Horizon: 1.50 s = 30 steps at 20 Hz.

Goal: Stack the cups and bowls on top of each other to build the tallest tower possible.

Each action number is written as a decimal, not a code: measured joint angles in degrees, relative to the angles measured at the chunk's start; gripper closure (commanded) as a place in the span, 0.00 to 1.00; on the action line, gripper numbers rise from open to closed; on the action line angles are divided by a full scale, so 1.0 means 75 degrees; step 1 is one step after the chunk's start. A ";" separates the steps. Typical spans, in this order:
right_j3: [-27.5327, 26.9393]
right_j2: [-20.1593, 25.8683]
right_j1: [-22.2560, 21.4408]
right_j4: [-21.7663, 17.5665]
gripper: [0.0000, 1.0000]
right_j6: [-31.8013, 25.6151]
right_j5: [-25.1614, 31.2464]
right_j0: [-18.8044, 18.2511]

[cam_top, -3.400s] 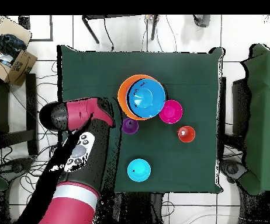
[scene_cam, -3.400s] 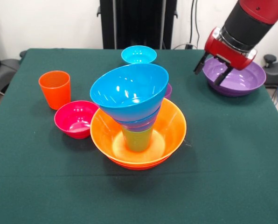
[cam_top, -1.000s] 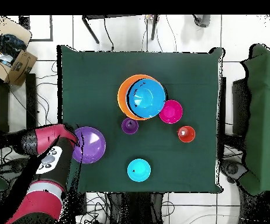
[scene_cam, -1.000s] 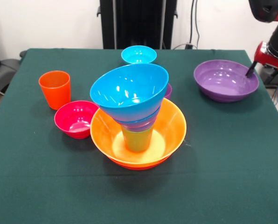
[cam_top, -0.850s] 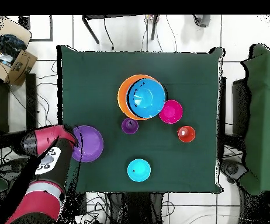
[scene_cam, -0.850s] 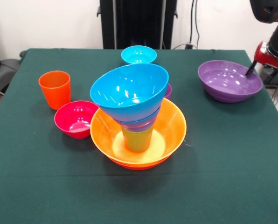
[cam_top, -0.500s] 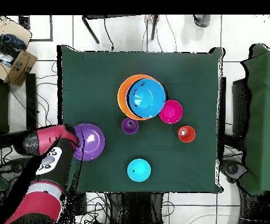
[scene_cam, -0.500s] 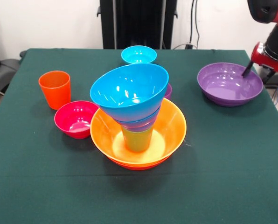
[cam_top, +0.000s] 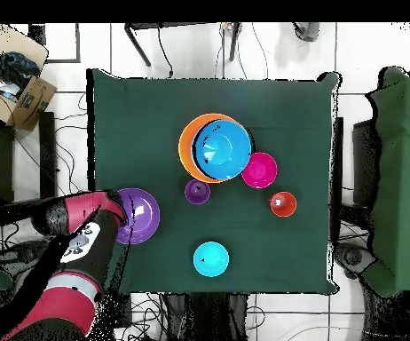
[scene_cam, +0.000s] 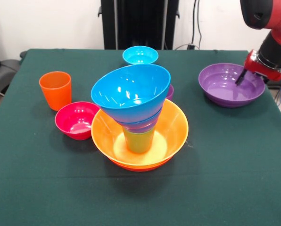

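Note:
The tower [scene_cam: 139, 117] stands mid-table on a broad yellow-orange bowl [scene_cam: 173, 136]. An upright lime green cup [scene_cam: 139, 140] rises from it, and a tilted sky-blue bowl [scene_cam: 131, 89] tops it. At the right lies the large purple bowl [scene_cam: 225, 87], also seen from above [cam_top: 142, 216]. My gripper [scene_cam: 250, 77] is at its far right rim, one finger [scene_cam: 238, 78] inside the bowl, jaws open. From above the gripper [cam_top: 120, 210] sits at the bowl's left edge. Loose pieces are an orange cup [scene_cam: 55, 89], a magenta bowl [scene_cam: 77, 120], a cyan bowl [scene_cam: 140, 55] and a purple cup [scene_cam: 170, 91] half hidden behind the tower.
The green table [scene_cam: 225, 155] ends just right of the purple bowl. In the overhead view, the purple cup [cam_top: 197, 191] lies between the purple bowl and the tower [cam_top: 216, 148]. The magenta bowl [cam_top: 259, 170] touches the tower's side.
The arm swung out to the table's right edge and reached the purple bowl's rim. The bowl shifted and tilted slightly. The gripper has now moved inward over the bowl.

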 measured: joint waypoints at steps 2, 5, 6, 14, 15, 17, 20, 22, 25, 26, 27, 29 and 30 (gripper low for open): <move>-0.0012 -0.0024 0.0005 -0.0002 0.00 0.0002 -0.0003 0.0024; -0.0023 -0.0036 0.0013 0.0000 0.00 0.0002 -0.0003 0.0028; -0.0033 -0.0040 0.0019 -0.0002 0.00 0.0002 0.0000 0.0028; -0.0051 -0.0047 0.0027 -0.0002 0.00 0.0002 0.0002 0.0028; -0.0051 -0.0047 0.0027 -0.0002 0.00 0.0002 0.0002 0.0028; -0.0051 -0.0047 0.0027 -0.0002 0.00 0.0002 0.0002 0.0028; -0.0064 -0.0047 0.0030 -0.0003 0.00 0.0000 0.0005 0.0028; -0.0073 -0.0049 0.0035 -0.0002 0.00 0.0000 0.0006 0.0030; -0.0088 -0.0065 0.0044 -0.0003 0.00 0.0000 0.0008 0.0043; -0.0118 -0.0080 0.0062 -0.0002 1.00 0.0002 -0.0006 0.0067; -0.0132 -0.0087 0.0068 -0.0008 1.00 0.0001 0.0000 0.0066; -0.0160 -0.0101 0.0081 -0.0021 1.00 -0.0002 0.0013 0.0065; -0.0199 -0.0153 0.0078 -0.0022 1.00 0.0000 0.0010 0.0055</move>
